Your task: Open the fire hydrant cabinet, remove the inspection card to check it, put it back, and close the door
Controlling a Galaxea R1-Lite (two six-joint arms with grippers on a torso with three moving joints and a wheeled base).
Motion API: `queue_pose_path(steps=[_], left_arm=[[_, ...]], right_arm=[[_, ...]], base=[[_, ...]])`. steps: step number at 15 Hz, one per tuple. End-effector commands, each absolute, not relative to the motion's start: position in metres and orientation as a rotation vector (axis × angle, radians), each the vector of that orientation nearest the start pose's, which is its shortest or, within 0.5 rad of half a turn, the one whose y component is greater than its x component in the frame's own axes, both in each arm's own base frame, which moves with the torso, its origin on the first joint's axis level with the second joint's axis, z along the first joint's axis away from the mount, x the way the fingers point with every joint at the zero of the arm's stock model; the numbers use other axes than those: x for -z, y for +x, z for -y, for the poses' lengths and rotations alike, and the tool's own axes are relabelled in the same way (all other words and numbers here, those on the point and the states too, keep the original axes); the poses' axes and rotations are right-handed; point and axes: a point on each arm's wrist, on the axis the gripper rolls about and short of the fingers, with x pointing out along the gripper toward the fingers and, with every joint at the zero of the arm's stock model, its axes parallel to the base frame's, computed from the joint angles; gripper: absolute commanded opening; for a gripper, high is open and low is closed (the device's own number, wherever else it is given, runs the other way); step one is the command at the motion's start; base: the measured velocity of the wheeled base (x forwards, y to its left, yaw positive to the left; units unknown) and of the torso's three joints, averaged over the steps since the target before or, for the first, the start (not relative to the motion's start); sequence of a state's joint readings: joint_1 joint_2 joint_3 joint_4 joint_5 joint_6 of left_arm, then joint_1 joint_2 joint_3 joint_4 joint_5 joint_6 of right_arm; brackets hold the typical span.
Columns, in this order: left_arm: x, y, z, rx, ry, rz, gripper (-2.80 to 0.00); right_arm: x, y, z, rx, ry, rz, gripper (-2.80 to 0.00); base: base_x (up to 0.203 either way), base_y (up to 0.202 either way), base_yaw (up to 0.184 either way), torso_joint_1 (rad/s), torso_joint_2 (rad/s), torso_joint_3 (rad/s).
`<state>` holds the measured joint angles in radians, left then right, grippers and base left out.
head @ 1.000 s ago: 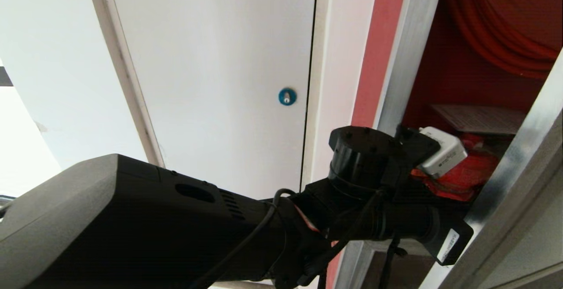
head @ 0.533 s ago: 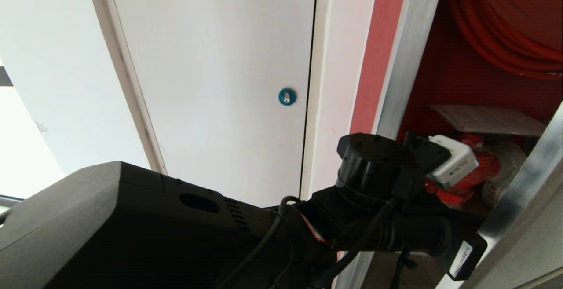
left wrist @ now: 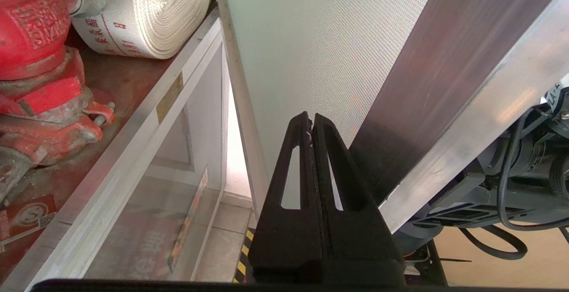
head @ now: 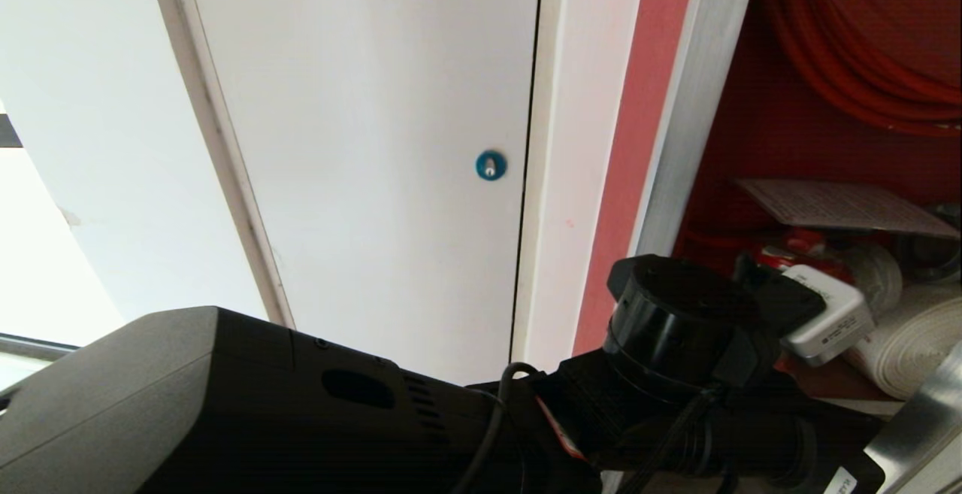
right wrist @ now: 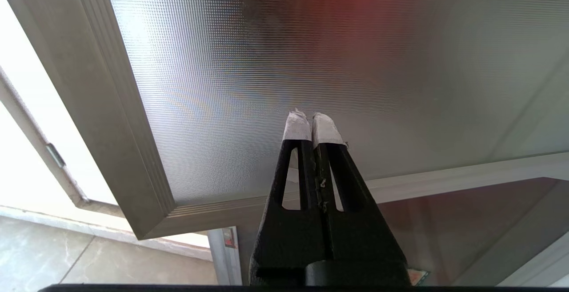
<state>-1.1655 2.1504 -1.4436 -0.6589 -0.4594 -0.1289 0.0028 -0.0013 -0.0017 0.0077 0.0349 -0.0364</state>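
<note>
The fire hydrant cabinet point(head: 680, 103) stands open, showing its red inside, a red hose coil point(head: 864, 50), a red valve point(left wrist: 35, 47) and a white rolled hose point(head: 913, 336). The inspection card point(head: 842, 204) lies flat inside above the valve. Only a silver corner of the door point(head: 921, 419) shows at the lower right of the head view. My left gripper point(left wrist: 310, 116) is shut and empty, lying along the door's textured inner pane point(left wrist: 320, 38) beside its metal edge point(left wrist: 466, 114). My right gripper point(right wrist: 313, 116) is shut and empty below the door's glass point(right wrist: 311, 38).
A plain white panel with a round blue lock point(head: 490, 165) fills the wall left of the cabinet. Below the valve shelf sits a lower compartment with a pane bearing a red label point(left wrist: 186, 221). Tiled floor with yellow-black tape point(left wrist: 242, 256) lies underneath.
The door's edge has swung away to the right, uncovering the white rolled hose and more of the card. My left wrist has moved right and lower with it.
</note>
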Motion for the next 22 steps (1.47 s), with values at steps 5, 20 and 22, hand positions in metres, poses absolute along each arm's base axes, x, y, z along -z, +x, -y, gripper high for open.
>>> queue_pose_path(steps=[5,20,22], left_arm=[[-0.193,0.146,0.417,1.665,-0.076,-0.154,-2.80],[-0.194,0.129,0.421,1.703,-0.075,-0.152,-2.80],[-0.189,0.132,0.422,1.692,-0.070,-0.164,-2.80]], right_arm=[[-0.075,-0.023,-0.001,-0.038,-0.037,-0.004,-2.80],[-0.075,-0.023,-0.001,-0.038,-0.037,-0.004,-2.80],[-0.075,-0.023,-0.001,-0.038,-0.037,-0.004,-2.80]], base=[[0.000,0.000,0.000,0.000,0.00,0.000],[0.000,0.000,0.000,0.000,0.00,0.000],[0.000,0.000,0.000,0.000,0.00,0.000]])
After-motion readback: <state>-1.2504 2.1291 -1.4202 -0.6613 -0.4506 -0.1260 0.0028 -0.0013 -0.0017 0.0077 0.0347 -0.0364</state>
